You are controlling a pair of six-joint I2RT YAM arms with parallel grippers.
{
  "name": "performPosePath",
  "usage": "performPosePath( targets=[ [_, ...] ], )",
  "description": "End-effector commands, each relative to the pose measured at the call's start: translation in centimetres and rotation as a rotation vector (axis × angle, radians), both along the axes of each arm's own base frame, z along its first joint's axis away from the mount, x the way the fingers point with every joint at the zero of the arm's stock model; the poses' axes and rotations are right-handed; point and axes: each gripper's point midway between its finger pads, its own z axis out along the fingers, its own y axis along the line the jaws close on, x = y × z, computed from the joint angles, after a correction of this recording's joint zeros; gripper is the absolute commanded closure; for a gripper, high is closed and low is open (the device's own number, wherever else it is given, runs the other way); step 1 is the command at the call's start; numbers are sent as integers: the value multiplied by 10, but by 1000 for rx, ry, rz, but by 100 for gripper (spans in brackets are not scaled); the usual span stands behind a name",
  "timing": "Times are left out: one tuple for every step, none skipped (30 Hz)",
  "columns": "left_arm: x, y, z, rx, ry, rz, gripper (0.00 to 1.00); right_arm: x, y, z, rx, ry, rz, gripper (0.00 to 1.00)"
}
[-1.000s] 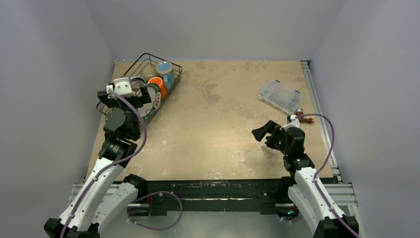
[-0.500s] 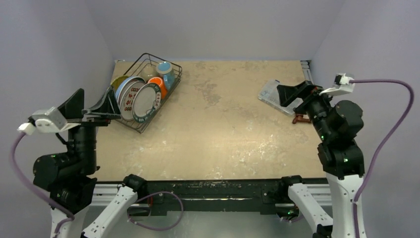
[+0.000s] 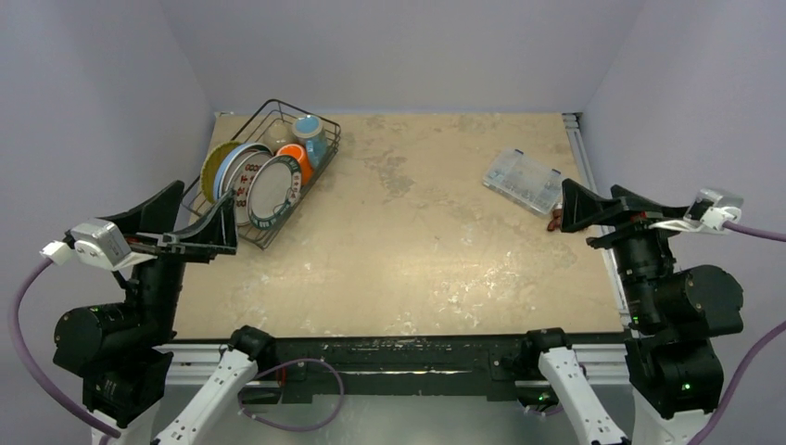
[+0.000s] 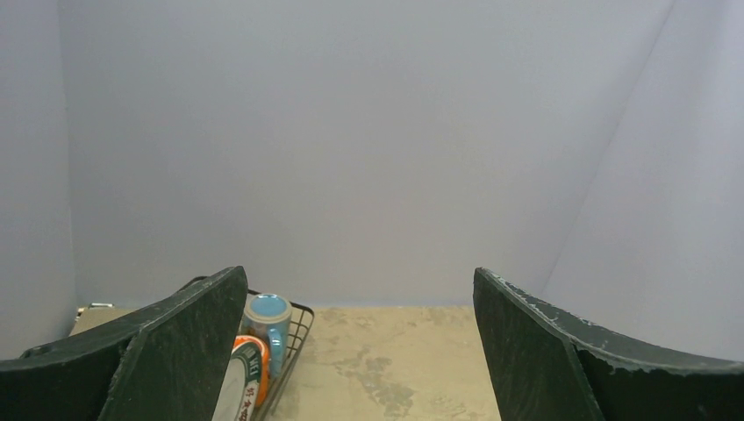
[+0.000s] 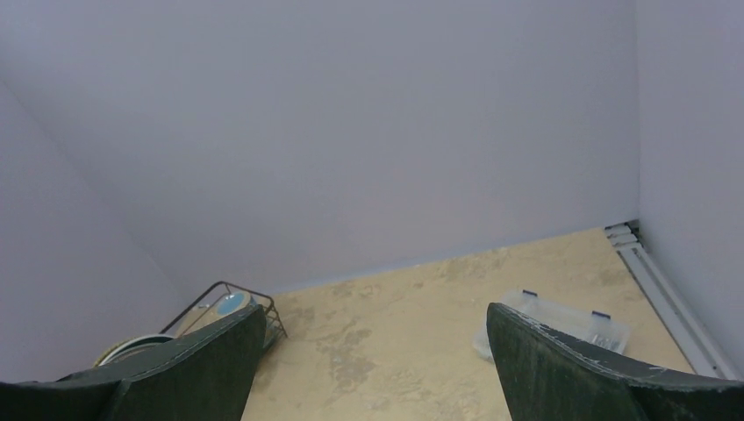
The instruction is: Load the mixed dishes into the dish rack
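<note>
L gripper (image 4: pixel 358 276): jaws spread wide, empty, raised nr left edge of desk (image 3: pixel 417 241).
R gripper (image 5: pixel 375 309): same, right edge.
Dish rack (image 3: pixel 306 110): far-left corner; holds blue mug (image 3: pixel 310 132), orange cup (image 3: pixel 297 158), upright plates (image 3: pixel 269 190).

Lab test cell, bare lavender walls (image 3: pixel 399 46)

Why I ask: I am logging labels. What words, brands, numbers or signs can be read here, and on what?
No text is legible.
White teal-rimmed plate: dark marks along the rim, too blurred to read.
White red-dotted plate: red marks, too small to tell if lettering.
Clear plastic box: no label shows.
</note>
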Motion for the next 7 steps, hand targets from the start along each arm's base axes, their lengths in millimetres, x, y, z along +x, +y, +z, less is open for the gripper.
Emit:
performPosePath(
  targets=[
    [-10, -10, 2, 8, -5, -73, 0, -4, -11, 8, -27, -16, -56, 1],
    [-9, -11, 0, 10, 1, -77, 0, -4, -11, 9, -26, -23, -55, 1],
    [-9, -12, -1, 9, 5, -80, 0, -4, -9, 8, -30, -24, -46, 1],
    [-9, -12, -2, 6, 11, -83, 0, 1, -3, 5, -41, -20, -17, 1],
    [-8, -14, -4, 4, 15, -90, 0, 8, -5, -6, -41, 31, -28, 1],
    [-8, -15, -5, 2, 17, -99, 0, 14, -8, -12, -40, 65, -50, 1],
    [-7, -17, -7, -2, 19, -105, 0, 17, -13, -15, -39, 81, -77, 1]
  ],
)
